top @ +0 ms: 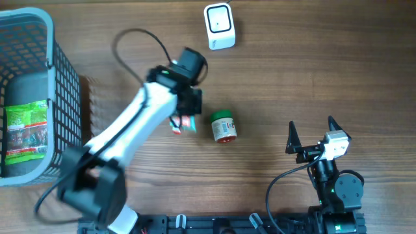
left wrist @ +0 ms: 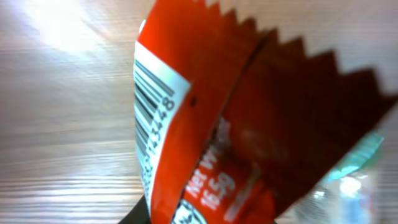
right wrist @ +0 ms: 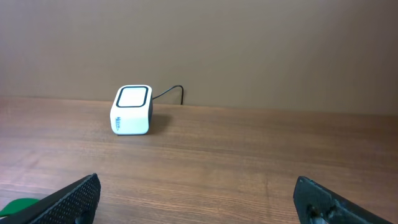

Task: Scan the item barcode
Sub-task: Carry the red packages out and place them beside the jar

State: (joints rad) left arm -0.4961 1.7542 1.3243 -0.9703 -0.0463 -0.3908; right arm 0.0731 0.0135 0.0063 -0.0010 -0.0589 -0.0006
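A red snack packet [left wrist: 211,124] fills the left wrist view, its white barcode panel [left wrist: 152,118] turned to the left side. My left gripper [top: 185,120] is shut on this packet [top: 183,123], holding it just above the table near the middle. The white scanner [top: 219,26] stands at the back of the table, apart from the packet; it also shows as a white scanner [right wrist: 132,110] in the right wrist view. My right gripper [top: 312,135] rests at the front right, open, with nothing between its fingers [right wrist: 74,198].
A small jar with a green lid [top: 223,126] lies on its side just right of the packet. A grey mesh basket [top: 62,97] at the far left holds a green packet [top: 26,132]. The scanner's cable [right wrist: 171,92] runs behind it.
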